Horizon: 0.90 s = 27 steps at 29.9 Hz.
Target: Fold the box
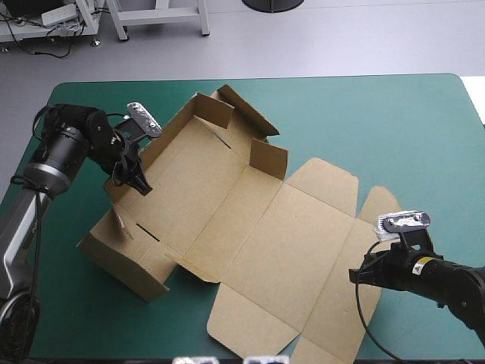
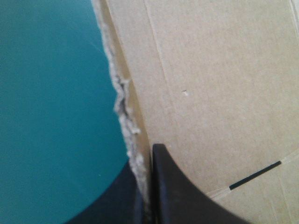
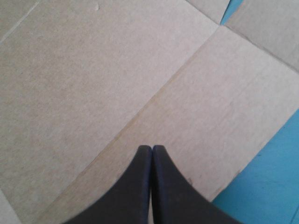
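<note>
I see the table (image 1: 394,114) with its teal-green cover filling most of the high view. The brown box (image 1: 250,220) lies across the middle, running from the upper left of the frame to the lower right. Its upper-left half has walls standing up. The lower-right half is flat on the cover, flaps spread.

My left gripper (image 1: 141,186) sits at the left of the frame, on the top edge of the long raised wall (image 1: 163,140). In the left wrist view the gripper (image 2: 150,149) is clenched on that wall, the ragged board edge pinched between the black fingers and teal-green cover off to one side.

My right gripper (image 1: 355,275) is at the lower right, at the outer edge of the flat flaps. In the right wrist view its fingers (image 3: 152,148) are pressed together in one point with nothing between them and flat board ahead. I cannot tell if the tips touch the board.
</note>
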Each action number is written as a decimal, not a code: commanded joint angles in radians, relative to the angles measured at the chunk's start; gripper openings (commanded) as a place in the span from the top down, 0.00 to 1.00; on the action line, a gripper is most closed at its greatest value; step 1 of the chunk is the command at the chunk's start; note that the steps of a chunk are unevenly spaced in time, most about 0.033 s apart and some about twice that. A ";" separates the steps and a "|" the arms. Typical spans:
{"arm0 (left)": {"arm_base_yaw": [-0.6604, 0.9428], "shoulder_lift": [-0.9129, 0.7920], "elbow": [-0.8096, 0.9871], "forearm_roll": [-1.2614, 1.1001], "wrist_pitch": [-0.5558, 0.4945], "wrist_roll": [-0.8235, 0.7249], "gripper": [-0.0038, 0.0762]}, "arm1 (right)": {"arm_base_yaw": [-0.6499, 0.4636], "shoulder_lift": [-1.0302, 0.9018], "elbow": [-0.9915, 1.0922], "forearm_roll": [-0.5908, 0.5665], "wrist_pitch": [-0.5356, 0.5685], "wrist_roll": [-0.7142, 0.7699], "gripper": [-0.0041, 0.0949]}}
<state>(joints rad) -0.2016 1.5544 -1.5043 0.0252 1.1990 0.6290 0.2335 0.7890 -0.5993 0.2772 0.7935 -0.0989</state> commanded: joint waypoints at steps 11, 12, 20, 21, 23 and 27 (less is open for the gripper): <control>-0.266 -0.116 -0.043 0.245 -0.159 -0.007 0.96 | -0.001 -0.002 -0.033 0.023 -0.014 -0.001 0.98; -0.284 -0.119 -0.043 0.255 -0.164 -0.007 0.96 | -0.001 -0.002 -0.033 0.023 -0.014 -0.001 0.98; -0.388 -0.143 0.014 0.314 -0.176 -0.033 0.96 | -0.001 -0.002 -0.034 0.073 -0.024 -0.041 0.98; -0.400 -0.158 0.040 0.334 -0.186 -0.033 0.96 | -0.001 -0.002 -0.036 0.073 -0.025 -0.041 0.98; -0.427 -0.201 0.096 0.390 -0.216 -0.044 0.96 | -0.001 -0.002 -0.052 0.064 -0.026 -0.043 0.98; -0.453 -0.300 0.243 0.502 -0.324 -0.101 0.96 | -0.001 0.012 -0.094 0.061 -0.041 -0.051 0.98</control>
<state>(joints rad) -0.6406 1.3443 -1.3140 0.4450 0.9561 0.5625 0.2335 0.7911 -0.6339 0.3256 0.8100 -0.1311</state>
